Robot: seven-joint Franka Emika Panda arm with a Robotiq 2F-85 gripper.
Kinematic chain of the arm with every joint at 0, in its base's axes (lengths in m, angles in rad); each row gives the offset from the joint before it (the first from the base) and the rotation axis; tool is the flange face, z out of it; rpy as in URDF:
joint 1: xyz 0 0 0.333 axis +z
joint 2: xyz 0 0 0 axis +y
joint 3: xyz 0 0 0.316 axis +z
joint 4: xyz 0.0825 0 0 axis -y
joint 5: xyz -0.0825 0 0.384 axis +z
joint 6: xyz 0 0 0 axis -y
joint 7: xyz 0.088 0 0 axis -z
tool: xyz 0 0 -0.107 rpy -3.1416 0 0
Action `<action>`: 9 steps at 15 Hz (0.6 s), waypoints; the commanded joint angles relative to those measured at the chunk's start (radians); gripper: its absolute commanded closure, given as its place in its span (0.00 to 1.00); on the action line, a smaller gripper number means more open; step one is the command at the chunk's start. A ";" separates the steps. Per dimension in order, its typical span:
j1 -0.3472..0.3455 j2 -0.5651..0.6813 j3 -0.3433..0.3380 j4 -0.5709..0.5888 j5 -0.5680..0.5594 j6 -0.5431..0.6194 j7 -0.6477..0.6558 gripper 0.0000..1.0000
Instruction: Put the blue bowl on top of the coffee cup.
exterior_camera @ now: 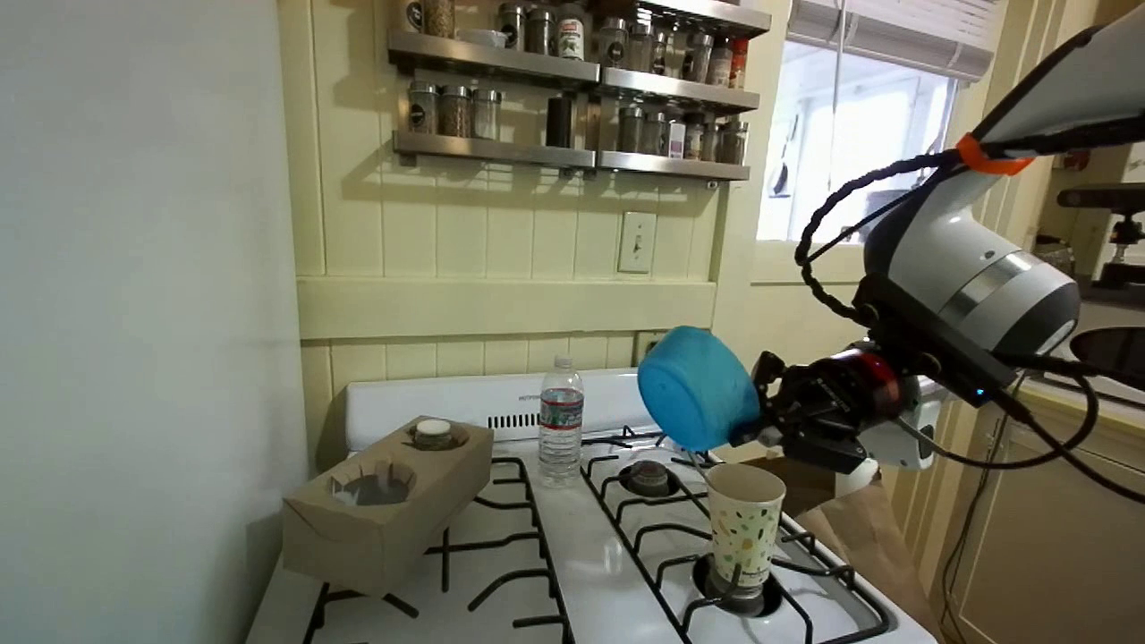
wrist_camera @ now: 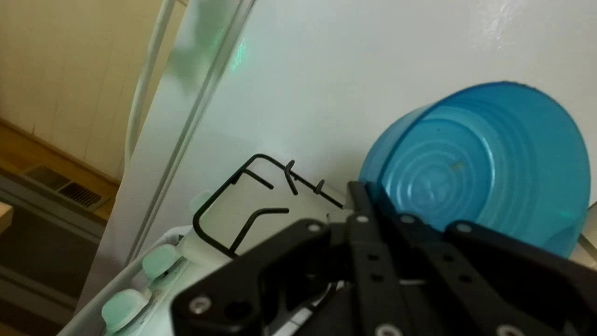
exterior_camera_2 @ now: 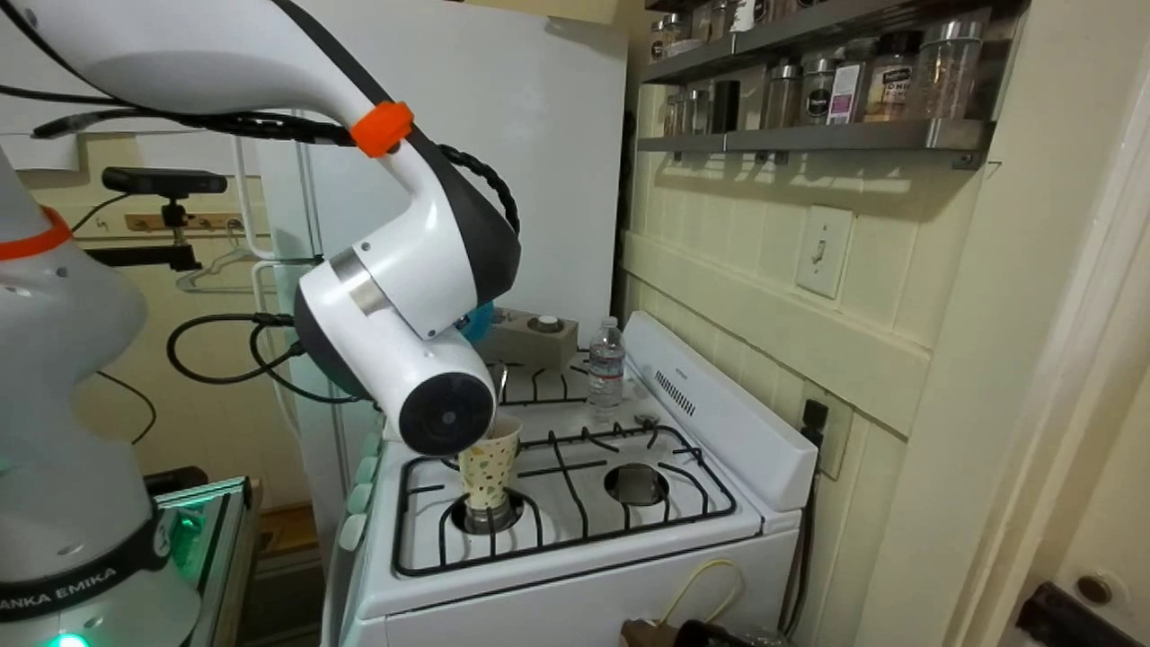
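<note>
The blue bowl (exterior_camera: 693,389) is held in the air, tipped on its side, above and to the left of the coffee cup (exterior_camera: 744,528) in an exterior view. My gripper (exterior_camera: 753,420) is shut on the bowl's wall. In the wrist view the fingertips (wrist_camera: 366,186) pinch the rim and the bowl's inside (wrist_camera: 489,163) faces the camera. The white speckled coffee cup stands upright on a front burner and also shows in an exterior view (exterior_camera_2: 488,467). A thin metal handle (exterior_camera_2: 500,377) shows at its mouth. Only a sliver of the bowl (exterior_camera_2: 478,322) shows behind the arm there.
A clear water bottle (exterior_camera: 561,425) stands on the stove's middle strip. A cardboard box with holes (exterior_camera: 394,510) sits on the far grates. Black grates (exterior_camera_2: 575,485) surround the cup. A tall white panel (exterior_camera: 143,268) borders the stove; spice shelves (exterior_camera: 501,63) hang above.
</note>
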 commanded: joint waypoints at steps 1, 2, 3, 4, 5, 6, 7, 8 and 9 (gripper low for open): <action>-0.011 0.195 -0.012 0.074 0.010 -0.191 -0.152 0.99; -0.017 0.247 -0.015 0.090 -0.007 -0.239 -0.189 0.99; -0.025 0.289 -0.018 0.104 -0.024 -0.277 -0.220 0.99; -0.039 0.322 -0.027 0.111 -0.032 -0.305 -0.235 0.99; -0.048 0.352 -0.032 0.118 -0.037 -0.325 -0.245 0.99; -0.057 0.376 -0.037 0.123 -0.037 -0.333 -0.242 0.99; -0.063 0.394 -0.043 0.127 -0.036 -0.335 -0.241 0.99; -0.071 0.402 -0.052 0.124 -0.035 -0.327 -0.235 0.99; -0.078 0.405 -0.061 0.120 -0.038 -0.320 -0.231 0.99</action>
